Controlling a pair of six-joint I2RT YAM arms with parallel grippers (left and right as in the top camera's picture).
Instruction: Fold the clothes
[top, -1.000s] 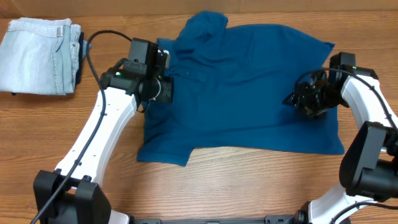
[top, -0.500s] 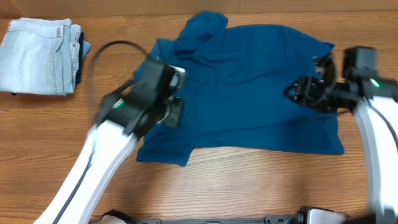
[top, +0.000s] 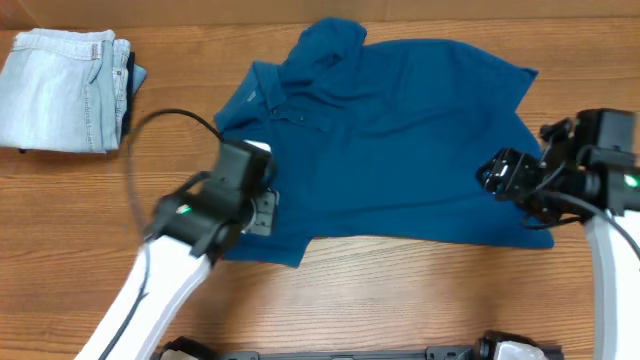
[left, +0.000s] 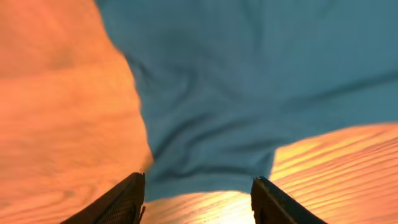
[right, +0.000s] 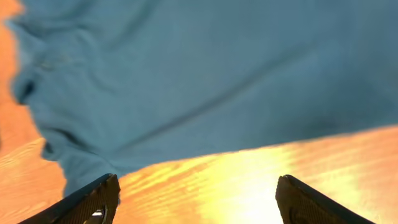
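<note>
Left gripper (left: 198, 186) drawn back, shirt (left: 236, 93) ahead

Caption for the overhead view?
Left arm and right arm above a teal-blue knit polo shirt on a wooden table beside folded pale jeans.

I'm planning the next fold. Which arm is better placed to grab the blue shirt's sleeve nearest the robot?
Left, probably. The left gripper hangs open right at that sleeve; the right gripper, also open, is across the shirt at its hem side.
</note>
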